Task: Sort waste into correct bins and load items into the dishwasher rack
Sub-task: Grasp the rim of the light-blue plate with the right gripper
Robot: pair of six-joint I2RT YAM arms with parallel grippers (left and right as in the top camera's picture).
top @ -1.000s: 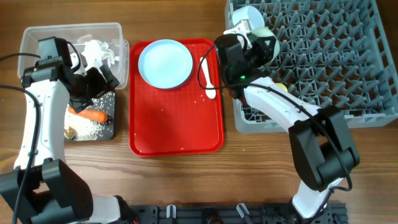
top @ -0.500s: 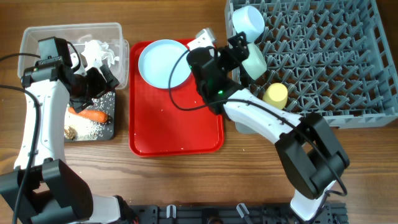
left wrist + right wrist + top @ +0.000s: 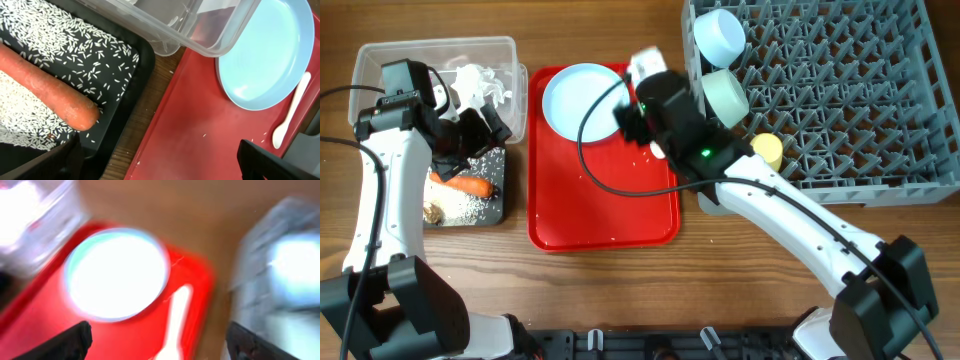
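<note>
white spoon [image 3: 176,309] below right gripper [image 3: 159,332]

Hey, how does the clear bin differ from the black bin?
The clear bin is translucent with taller walls; the black bin is opaque and shallow. The clear bin holds a white tissue; the black bin holds a carrot and rice. Both are rectangular and sit left of the red tray.

Table [image 3: 620,290]: showing brown grained wood.
Red tray [image 3: 200,145]: gleaming as smooth glossy plastic.
Clear tub [image 3: 210,30]: showing translucent plastic.
Black tub [image 3: 134,100]: looking matt.
Carrot [image 3: 45,95]: looking rough, dull-skinned.
Dishwasher rack [image 3: 840,100]: appearing as grey moulded plastic.
</note>
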